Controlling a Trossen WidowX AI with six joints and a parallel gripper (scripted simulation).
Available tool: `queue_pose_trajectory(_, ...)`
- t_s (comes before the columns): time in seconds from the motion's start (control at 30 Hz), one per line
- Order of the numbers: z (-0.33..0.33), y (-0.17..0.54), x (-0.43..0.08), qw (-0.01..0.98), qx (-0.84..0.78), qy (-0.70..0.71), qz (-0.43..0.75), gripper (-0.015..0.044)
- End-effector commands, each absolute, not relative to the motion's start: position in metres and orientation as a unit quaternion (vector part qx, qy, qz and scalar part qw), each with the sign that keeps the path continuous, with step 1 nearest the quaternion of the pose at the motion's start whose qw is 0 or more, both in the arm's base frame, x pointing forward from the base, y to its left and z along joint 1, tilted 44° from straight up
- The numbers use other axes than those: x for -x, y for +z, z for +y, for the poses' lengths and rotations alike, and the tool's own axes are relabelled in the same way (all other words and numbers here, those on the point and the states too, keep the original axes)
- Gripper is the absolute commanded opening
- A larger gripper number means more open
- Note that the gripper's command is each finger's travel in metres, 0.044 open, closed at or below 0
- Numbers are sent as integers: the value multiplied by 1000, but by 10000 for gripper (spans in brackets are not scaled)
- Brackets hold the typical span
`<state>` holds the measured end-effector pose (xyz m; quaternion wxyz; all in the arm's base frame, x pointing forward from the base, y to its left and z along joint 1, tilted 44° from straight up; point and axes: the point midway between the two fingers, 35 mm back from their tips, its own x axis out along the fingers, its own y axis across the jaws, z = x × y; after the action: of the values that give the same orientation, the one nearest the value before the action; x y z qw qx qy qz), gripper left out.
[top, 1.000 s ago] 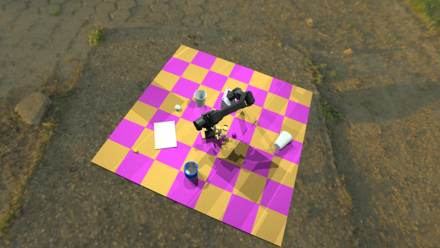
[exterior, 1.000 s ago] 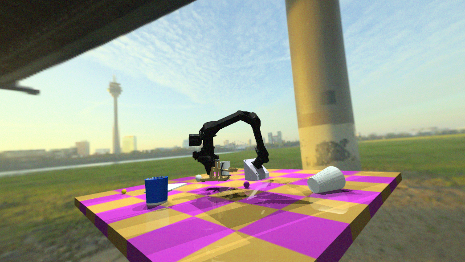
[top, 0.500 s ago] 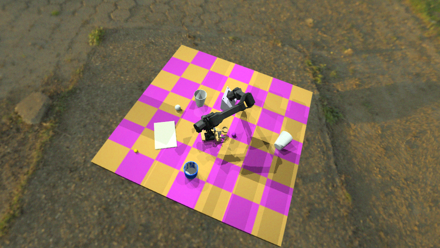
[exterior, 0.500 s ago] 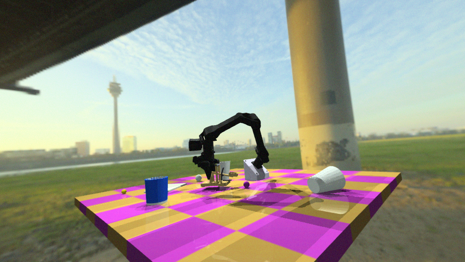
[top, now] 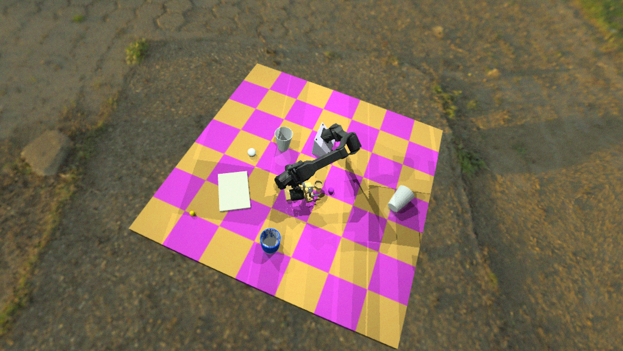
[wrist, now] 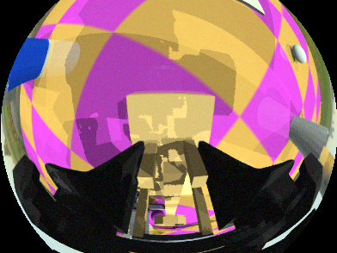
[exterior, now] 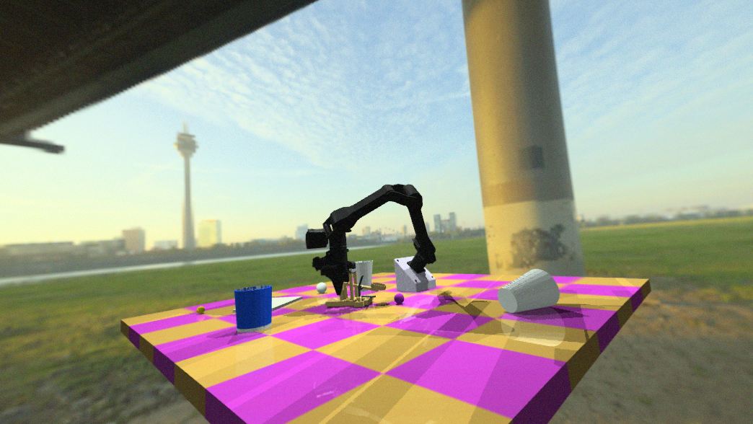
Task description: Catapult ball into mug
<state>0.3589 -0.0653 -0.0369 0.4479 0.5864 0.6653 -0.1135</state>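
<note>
The tan catapult (top: 307, 188) (exterior: 348, 303) (wrist: 170, 114) is upright, its base at or just above the table; contact is unclear. My gripper (exterior: 340, 290) (wrist: 171, 145) points down and is shut on its frame, one finger on each side. The catapult's ring-shaped cup (top: 318, 184) (exterior: 378, 286) looks empty and faces right in the top view. The blue mug (top: 270, 249) (exterior: 253, 308) (wrist: 29, 62) stands upright nearer the front edge. A purple ball (top: 330, 190) (exterior: 399, 298) lies just right of the catapult. A white ball (top: 251, 151) (exterior: 321, 287) (wrist: 298, 53) and a yellow ball (top: 192, 213) (exterior: 200, 310) lie farther off.
On the checkered table (top: 339, 301) (exterior: 437, 389), a pale flat panel (top: 234, 190) lies left of the catapult. A grey-white cup (top: 283, 140) (wrist: 306, 132) stands behind it. Another white cup (top: 400, 199) (exterior: 529, 290) lies on its side at right. The arm's pale base (exterior: 413, 277) is behind.
</note>
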Motion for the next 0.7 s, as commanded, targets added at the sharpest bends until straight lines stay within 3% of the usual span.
queue_pose_trajectory(0.0, -67, -36, -359, 448, -587, -114, 664, 53)
queue_pose_trajectory(0.37, -67, -36, -359, 448, -587, -114, 664, 341)
queue_pose_trajectory(0.5, -97, -8, -359, 449, -586, -116, 664, 440)
queue_pose_trajectory(0.67, -135, 36, -349, 449, -586, -117, 665, 440)
